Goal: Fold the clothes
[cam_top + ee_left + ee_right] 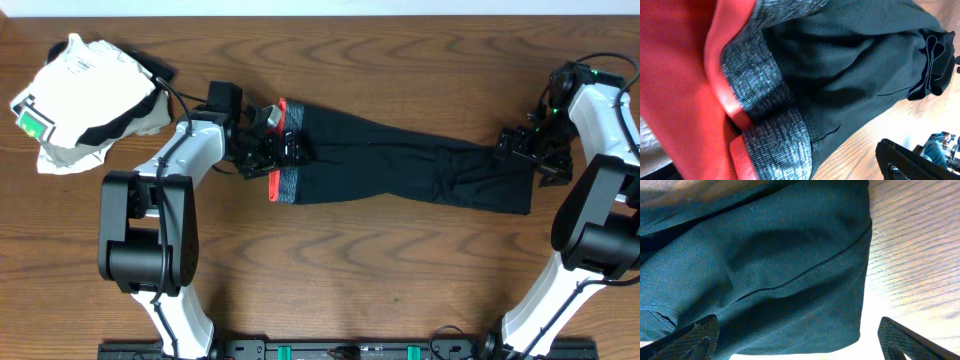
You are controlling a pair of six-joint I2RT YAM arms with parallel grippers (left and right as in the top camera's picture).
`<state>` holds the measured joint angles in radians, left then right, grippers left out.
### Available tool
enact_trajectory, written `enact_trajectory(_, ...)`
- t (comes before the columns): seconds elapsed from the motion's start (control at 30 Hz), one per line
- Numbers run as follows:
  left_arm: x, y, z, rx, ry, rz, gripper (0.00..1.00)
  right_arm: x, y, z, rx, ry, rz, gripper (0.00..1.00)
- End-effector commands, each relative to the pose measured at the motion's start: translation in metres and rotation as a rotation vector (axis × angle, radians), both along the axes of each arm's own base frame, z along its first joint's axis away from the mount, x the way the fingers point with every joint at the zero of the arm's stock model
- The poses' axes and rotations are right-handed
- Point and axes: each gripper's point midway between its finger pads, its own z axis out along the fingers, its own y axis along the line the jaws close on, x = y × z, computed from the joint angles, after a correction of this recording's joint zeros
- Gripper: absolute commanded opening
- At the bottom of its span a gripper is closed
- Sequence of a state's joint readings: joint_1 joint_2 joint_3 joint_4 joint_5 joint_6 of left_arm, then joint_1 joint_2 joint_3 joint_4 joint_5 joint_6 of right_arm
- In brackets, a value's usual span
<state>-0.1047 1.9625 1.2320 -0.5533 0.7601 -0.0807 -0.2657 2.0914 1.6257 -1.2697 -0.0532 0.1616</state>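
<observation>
Left end effector [266, 142]: released, jaws spread, at the grey, red-edged waistband of the clothes [400, 165]. Right end effector [518, 150]: released, fingers wide apart, straddling the opposite hem. Clothes lie stretched along the bench [350, 270]; white garment [85, 95] at far-left corner.

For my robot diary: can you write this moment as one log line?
clothes: stretched out flat | left pincer: open at waistband | right pincer: open at leg end

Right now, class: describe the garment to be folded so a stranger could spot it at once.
On the wooden table, a black garment lies stretched across the middle. Unlike the white bundle at the top-left corner, it has a grey waistband edged in red-orange.
</observation>
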Motion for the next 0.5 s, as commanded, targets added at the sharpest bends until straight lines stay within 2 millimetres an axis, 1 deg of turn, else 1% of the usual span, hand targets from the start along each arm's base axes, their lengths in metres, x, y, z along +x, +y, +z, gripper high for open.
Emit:
enact_trajectory(0.0, -0.002, -0.004, -0.006, -0.014, 0.035, 0.014, 0.98, -0.001, -0.001, 0.007, 0.001, -0.016, -0.027, 0.99)
enact_trajectory(0.07, -0.002, -0.004, -0.011, -0.014, 0.044, 0.014, 0.98, -0.001, -0.001, 0.007, 0.000, -0.016, -0.027, 0.99)
enact_trajectory(0.2, -0.005, -0.005, -0.026, -0.010, 0.081, 0.015, 0.98, 0.000, -0.001, 0.007, 0.000, -0.017, -0.027, 0.99)
enact_trajectory(0.33, -0.007, -0.005, -0.035, -0.007, 0.103, 0.015, 0.98, -0.001, -0.001, 0.007, 0.001, -0.017, -0.027, 0.99)
enact_trajectory(0.4, -0.007, -0.005, -0.035, -0.007, 0.101, 0.015, 0.86, 0.000, -0.001, 0.007, 0.001, -0.017, -0.027, 0.99)
enact_trajectory(0.47, -0.006, -0.005, -0.035, -0.008, 0.095, 0.015, 0.64, 0.000, -0.001, 0.007, 0.001, -0.017, -0.027, 0.99)
